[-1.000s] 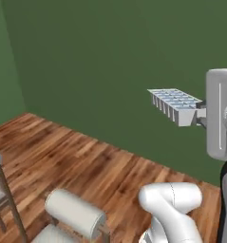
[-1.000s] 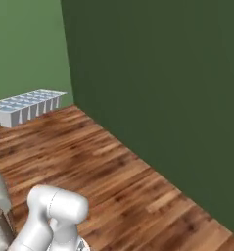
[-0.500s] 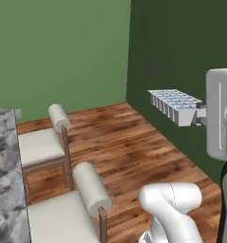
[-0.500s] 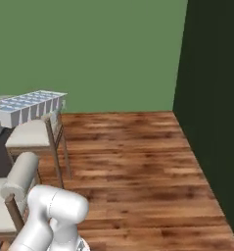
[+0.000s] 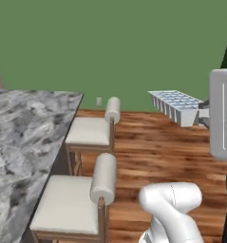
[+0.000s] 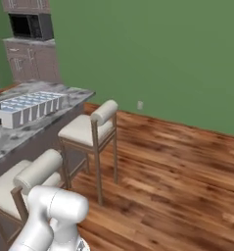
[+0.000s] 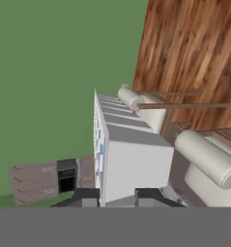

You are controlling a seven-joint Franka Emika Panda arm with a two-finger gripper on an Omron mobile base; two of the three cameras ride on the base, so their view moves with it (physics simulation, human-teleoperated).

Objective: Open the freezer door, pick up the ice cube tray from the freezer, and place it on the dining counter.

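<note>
One relation governs our next move: the dining desk (image 5: 24, 137) lies at far left in the left base view, two stools (image 5: 93, 130) stand along its edge, and the ice cube tray (image 5: 177, 105) hangs at right, well apart from the marble, over the wood floor. Our pincer (image 7: 118, 197) is clenched on the tray's near short end; its long axis points straight away from the hand. We judge the tray must travel leftward to reach the desk.
</note>
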